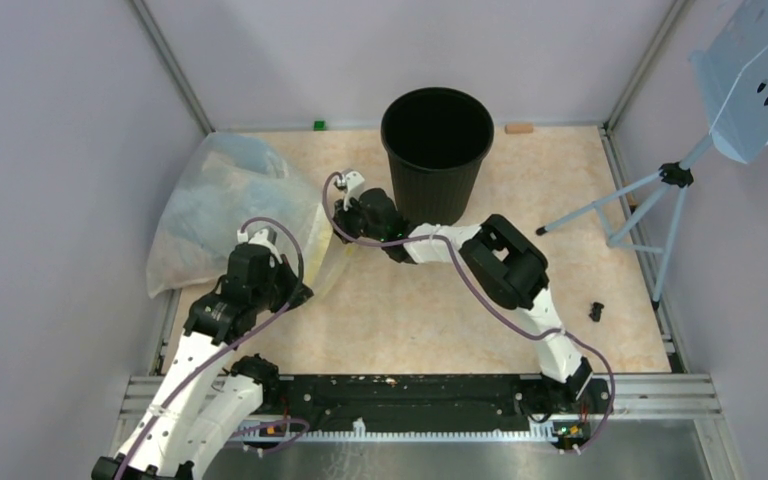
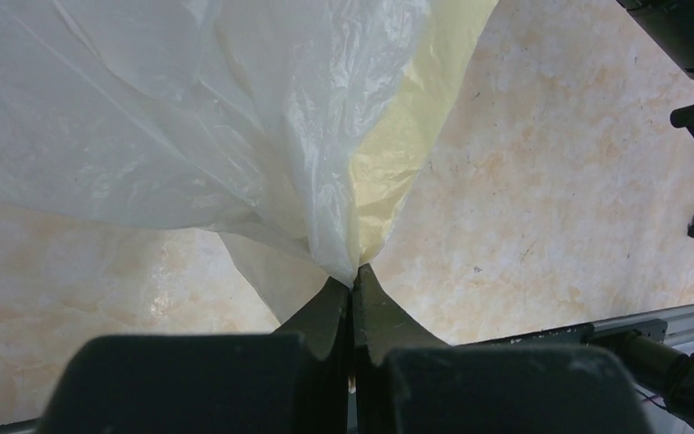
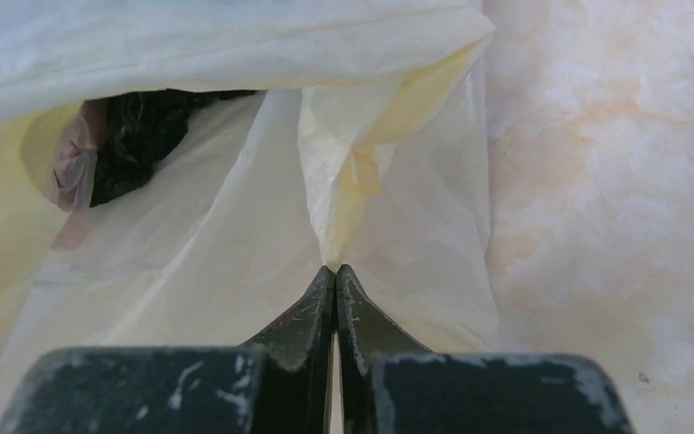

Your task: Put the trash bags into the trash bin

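The black ribbed trash bin (image 1: 436,150) stands upright at the back middle, its mouth open. A large clear yellowish-white plastic bag (image 1: 215,210) lies at the left; a bluish film, apparently the blue trash bag (image 1: 243,152), shows faintly through it. My left gripper (image 1: 303,291) is shut on a pinch of the clear bag's film (image 2: 307,154), as the left wrist view (image 2: 354,271) shows. My right gripper (image 1: 343,222), left of the bin, is shut on another fold of that bag (image 3: 343,172), seen in the right wrist view (image 3: 335,269).
A light blue perforated stand on a tripod (image 1: 750,80) occupies the right side. A small black part (image 1: 596,311) lies on the floor at the right. A green block (image 1: 319,125) and a tan block (image 1: 519,127) sit by the back wall. A dark shape (image 3: 140,136) shows through the clear bag's open mouth.
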### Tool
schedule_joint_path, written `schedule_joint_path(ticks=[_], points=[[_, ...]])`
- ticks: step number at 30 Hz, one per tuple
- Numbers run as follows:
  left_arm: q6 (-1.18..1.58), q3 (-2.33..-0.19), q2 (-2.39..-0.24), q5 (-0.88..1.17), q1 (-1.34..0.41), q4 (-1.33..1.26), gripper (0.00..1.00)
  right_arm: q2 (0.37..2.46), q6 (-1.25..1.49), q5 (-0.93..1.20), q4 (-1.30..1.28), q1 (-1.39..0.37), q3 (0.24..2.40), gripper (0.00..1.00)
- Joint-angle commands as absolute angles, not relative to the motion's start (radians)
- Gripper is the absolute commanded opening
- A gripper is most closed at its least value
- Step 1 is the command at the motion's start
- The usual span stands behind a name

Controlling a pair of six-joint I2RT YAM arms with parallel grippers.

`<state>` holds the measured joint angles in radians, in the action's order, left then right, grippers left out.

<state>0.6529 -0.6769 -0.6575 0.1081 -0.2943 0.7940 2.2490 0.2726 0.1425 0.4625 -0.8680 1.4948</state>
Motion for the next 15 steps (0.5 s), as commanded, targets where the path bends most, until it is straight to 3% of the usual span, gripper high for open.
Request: schedule_joint_path(ticks=[1,8,15], points=[[0.651,-0.69,-0.654,0.093,-0.291,0.788,0.0,2.155,0.299,0.094,0.465,-0.877,1.477,0.0],[0.709,-0.599,-0.689,0.174,-0.29,0.682,0.0,1.798,0.374,-0.07,0.509,-0.877,1.108,0.0],[0.773,-0.508,-0.793,0.193,-0.296,0.507,0.0,1.434,0.437,-0.32,0.362,-0.876,0.832,0.0]])
